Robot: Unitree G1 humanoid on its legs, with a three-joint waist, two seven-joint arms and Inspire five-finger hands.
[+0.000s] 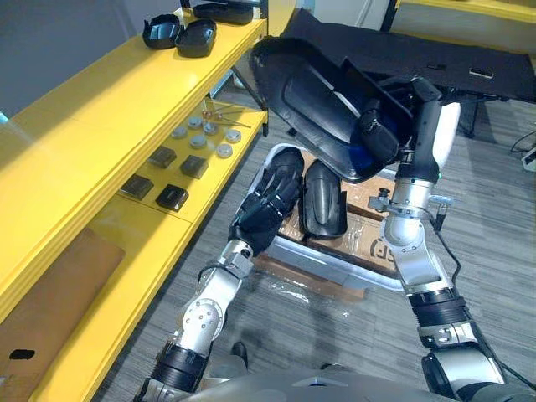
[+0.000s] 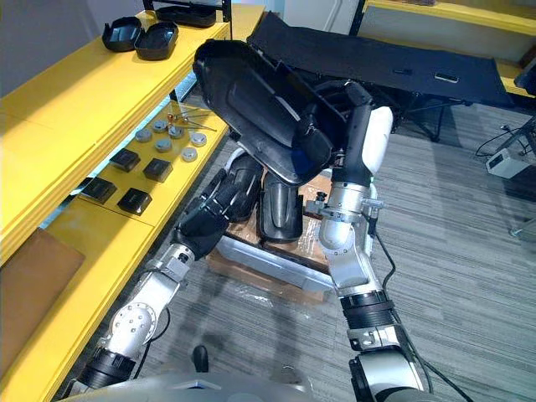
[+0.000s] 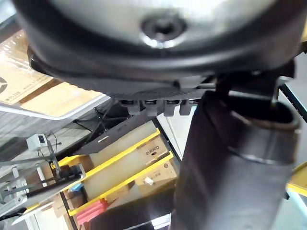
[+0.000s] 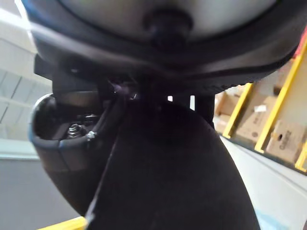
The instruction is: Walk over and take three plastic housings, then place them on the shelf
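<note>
The right hand's fingers clench the raised housing, its long axis slanting from the shelf down to the hand. The left hand is above a boxed housing, and I cannot tell whether it grasps. The right wrist view adds a screw.

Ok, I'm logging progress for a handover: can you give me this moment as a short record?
right hand: raised, shut on big housing
left hand: raised, above box housings
box: on floor beside shelf
shelf top: top housings
lower level: blocks, discs
</note>
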